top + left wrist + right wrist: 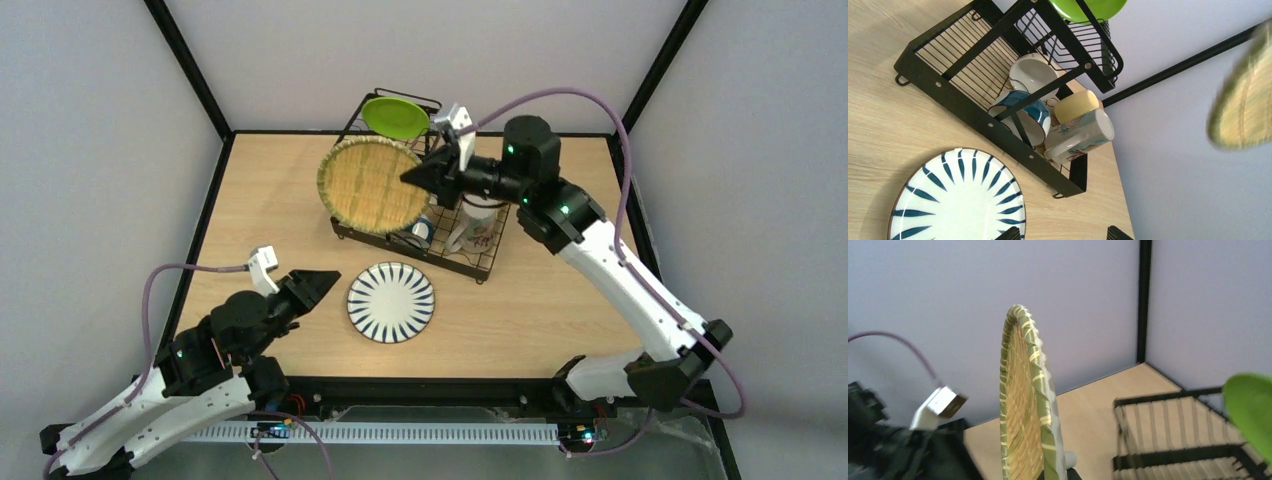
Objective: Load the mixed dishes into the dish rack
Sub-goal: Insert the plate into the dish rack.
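Note:
The black wire dish rack (462,264) stands at the table's back middle. A green plate (395,117) leans in its raised basket. On the lower tray lie a white bowl (1033,72), a blue-outside bowl (1025,114), a yellow mug (1077,106) and a cream printed mug (1083,135). My right gripper (420,177) is shut on the rim of a round woven bamboo tray (370,185), held on edge in the air at the rack's left end. A white plate with dark blue stripes (391,302) lies flat in front of the rack. Just left of it, my left gripper (318,283) stands open and empty.
Black frame posts (190,60) rise at the back corners, and grey walls close in the table. The right arm (600,250) reaches across the rack's right side. A purple cable (570,95) arcs above that arm.

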You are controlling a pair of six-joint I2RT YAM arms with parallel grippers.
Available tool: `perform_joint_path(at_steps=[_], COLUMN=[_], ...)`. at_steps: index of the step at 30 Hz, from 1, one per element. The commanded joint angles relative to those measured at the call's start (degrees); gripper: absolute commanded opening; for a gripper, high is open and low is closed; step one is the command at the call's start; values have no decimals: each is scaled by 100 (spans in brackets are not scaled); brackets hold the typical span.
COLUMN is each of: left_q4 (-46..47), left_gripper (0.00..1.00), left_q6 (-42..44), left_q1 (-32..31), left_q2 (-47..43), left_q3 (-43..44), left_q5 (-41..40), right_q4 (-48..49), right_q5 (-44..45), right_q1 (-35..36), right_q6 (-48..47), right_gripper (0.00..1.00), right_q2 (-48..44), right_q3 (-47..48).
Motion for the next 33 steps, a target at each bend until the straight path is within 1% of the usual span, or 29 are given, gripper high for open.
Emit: perform_joint_path(at_steps=[1, 6, 11, 14, 18, 21, 24, 28, 33], left_q4=[-208, -194, -310, -516, -1038, -1458, -1647, -1625, -1704], left_gripper=[99, 99, 99, 99, 99, 99, 99, 99, 99], left_q6=[9, 224, 606, 963, 1247, 1380, 1463, 1453, 1383], left_q1=[0, 0, 0, 0, 0, 0, 0, 0, 0], left_q2=[89, 281, 740, 1185, 2068, 2794, 3290, 3520, 3507], left_q3=[65, 129, 359, 659, 1291, 1818, 2137, 2153, 2031], left_q5=[48, -101, -295, -531, -963, -1209, -1308, -1298, -1318], right_q4=[-262, -284, 53, 132, 119, 163, 156, 135, 143], right_q5=[625, 1006, 1026, 913, 908, 890, 891, 914, 1030], right_q1=[-1, -70, -411, -608, -711, -778, -801, -802, -806], right_q6=[-860, -1557, -2011, -2152, -2473, -2636, -2760, -2912, -3162], right_gripper=[0, 0, 0, 0, 0, 0, 0, 0, 0], right_q2=[676, 1469, 2185, 2558, 2915, 3049, 3127, 3145, 3174], right_q3=[1017, 1879, 2522, 2934, 3310, 3348, 3342, 3261, 3200])
